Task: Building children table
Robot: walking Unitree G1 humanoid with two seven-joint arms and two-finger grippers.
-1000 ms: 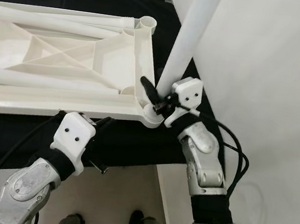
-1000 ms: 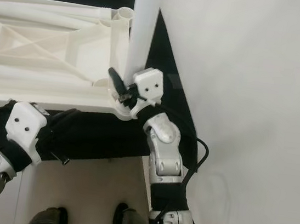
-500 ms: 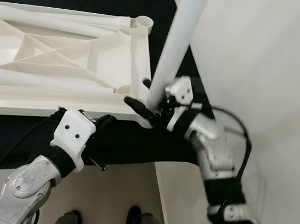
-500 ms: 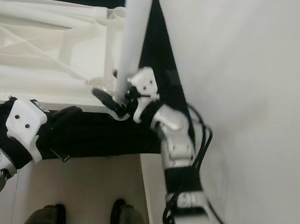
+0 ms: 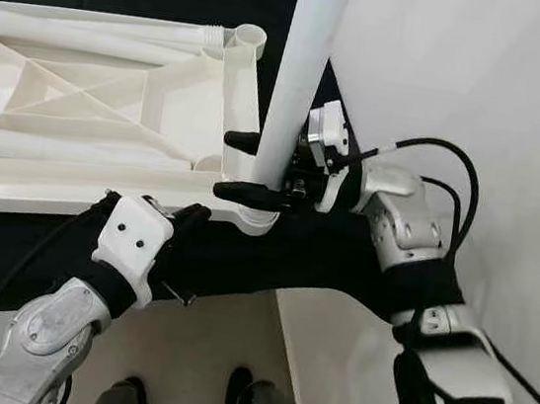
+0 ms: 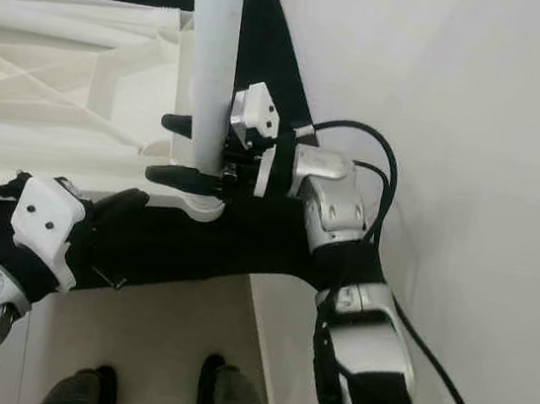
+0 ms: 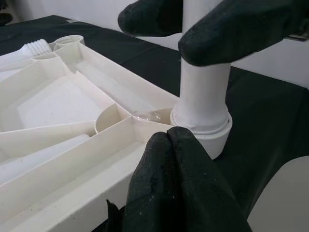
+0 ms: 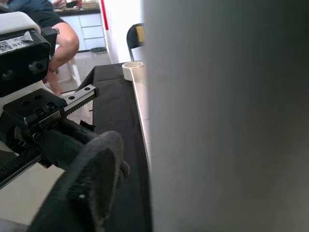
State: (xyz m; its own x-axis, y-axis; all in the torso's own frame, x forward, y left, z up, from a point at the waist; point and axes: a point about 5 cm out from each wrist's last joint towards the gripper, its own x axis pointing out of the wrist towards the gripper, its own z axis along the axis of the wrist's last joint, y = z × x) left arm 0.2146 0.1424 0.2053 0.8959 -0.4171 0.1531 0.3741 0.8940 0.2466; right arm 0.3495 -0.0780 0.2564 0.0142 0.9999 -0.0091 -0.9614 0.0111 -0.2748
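1. Even, bright light fills both head views; the white wall [image 5: 485,81] at right is nearly washed out.
2. The black cloth [image 5: 95,249] reads deep and featureless.
3. In the right wrist view, the table leg [image 8: 227,116] looms grey and defocused, while the distant room stays daylit.

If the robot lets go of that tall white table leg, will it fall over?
Probably not at once: the table leg stands upright with its foot in the corner socket. It looks stiff and likely light. The right gripper jaws straddle it, so a loose fit might wobble.
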